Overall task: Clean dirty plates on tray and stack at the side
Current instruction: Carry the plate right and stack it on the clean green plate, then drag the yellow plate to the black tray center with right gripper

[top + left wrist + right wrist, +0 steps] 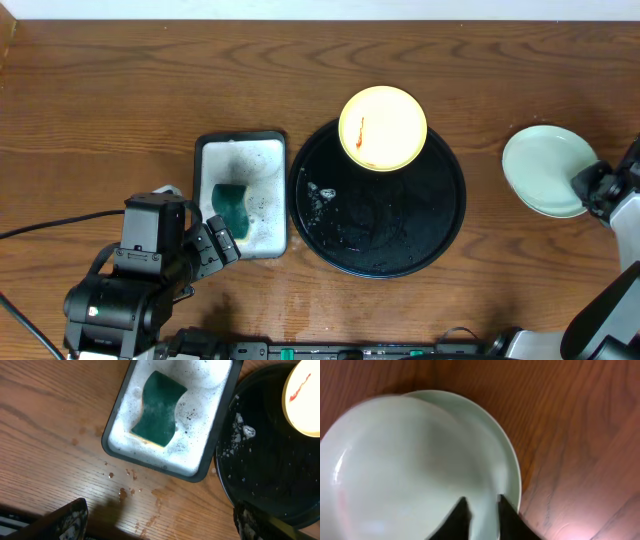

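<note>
Table (100,100): mid-brown wood w/ darker wavy grain. Tray (400,240): glossy black, white foam flecks on its left part. Yellow plate (383,127) at tray's far edge: pale yellow, thin red smear (359,130). Mint plates (545,170) at right: pale mint, plain. Rect. tray (240,136) at left: dark rim, white suds w/ black specks. Sponge (231,205): deep green. My left fingers (70,520): black, whitish flecks. My right fingers (457,520): plain black.
</note>
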`<control>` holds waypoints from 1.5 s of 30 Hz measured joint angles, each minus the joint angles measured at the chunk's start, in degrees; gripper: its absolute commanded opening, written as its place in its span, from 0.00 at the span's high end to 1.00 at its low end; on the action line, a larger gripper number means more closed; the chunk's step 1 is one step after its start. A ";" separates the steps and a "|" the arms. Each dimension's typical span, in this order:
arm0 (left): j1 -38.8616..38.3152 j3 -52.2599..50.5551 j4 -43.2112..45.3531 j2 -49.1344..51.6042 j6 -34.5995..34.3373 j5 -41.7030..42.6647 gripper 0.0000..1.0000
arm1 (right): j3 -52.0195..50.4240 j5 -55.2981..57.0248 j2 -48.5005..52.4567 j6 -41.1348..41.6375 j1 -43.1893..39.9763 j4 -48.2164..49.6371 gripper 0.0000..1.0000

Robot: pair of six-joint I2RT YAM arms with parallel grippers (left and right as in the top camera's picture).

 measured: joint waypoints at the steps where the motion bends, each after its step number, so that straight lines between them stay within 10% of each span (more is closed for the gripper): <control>1: 0.00 0.00 0.00 0.00 0.00 0.00 0.07 | 0.00 0.24 -0.04 -0.24 0.00 -0.13 0.64; 8: 0.00 0.00 -0.02 0.00 0.00 0.02 0.07 | 0.26 -12.85 -5.57 -3.89 4.57 3.87 0.58; 13: 0.00 0.00 0.00 0.00 0.00 0.00 0.07 | 4.13 -21.53 -11.13 -10.27 23.19 2.91 0.54; 21: 0.00 0.00 -0.02 0.00 0.00 0.02 0.07 | 4.59 -7.28 -4.59 -17.73 44.92 6.97 0.47; 36: 0.00 0.00 0.00 0.00 0.00 0.02 0.07 | 4.57 2.60 17.07 -20.41 45.31 22.45 0.84; 39: 0.00 0.00 -0.02 0.00 0.00 0.02 0.07 | 4.57 2.62 17.14 -20.44 45.31 21.88 0.58; 42: 0.00 0.00 -0.02 0.00 0.00 0.02 0.07 | 4.57 2.67 17.22 -19.12 45.31 20.70 0.85; 45: 0.00 0.00 -0.02 0.00 0.00 0.00 0.07 | 4.57 2.62 17.68 -18.62 45.31 21.53 0.89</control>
